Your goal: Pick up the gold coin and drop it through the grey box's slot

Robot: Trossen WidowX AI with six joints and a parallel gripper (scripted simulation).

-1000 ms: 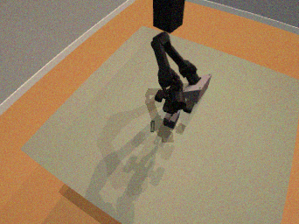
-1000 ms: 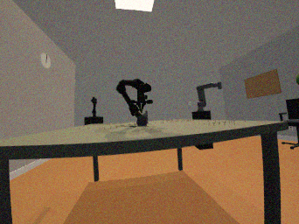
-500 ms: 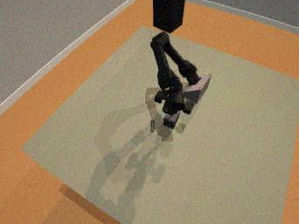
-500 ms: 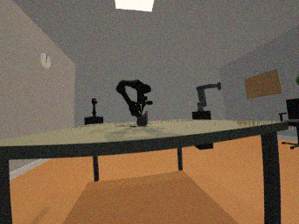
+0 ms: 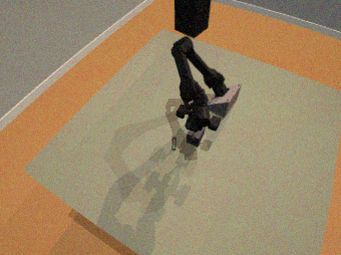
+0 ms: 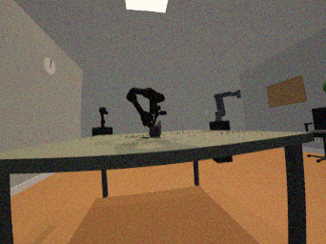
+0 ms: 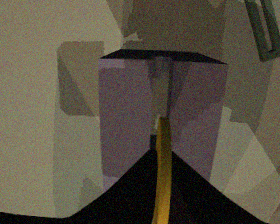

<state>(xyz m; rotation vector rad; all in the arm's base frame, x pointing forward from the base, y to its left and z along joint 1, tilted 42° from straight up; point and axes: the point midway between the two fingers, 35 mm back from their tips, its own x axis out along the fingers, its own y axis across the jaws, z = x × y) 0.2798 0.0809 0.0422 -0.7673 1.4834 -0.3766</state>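
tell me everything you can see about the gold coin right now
The gold coin shows in the wrist view only as a thin yellow-gold strip, seen edge-on and upright. It looks like smooth metal, with no markings visible. The pincer is shut on it, its dark fingers pressed against both faces. The coin's leading edge points at the dark narrow slot in the lid of the grey box, roughly in line with it. Its holder lies apart, empty.
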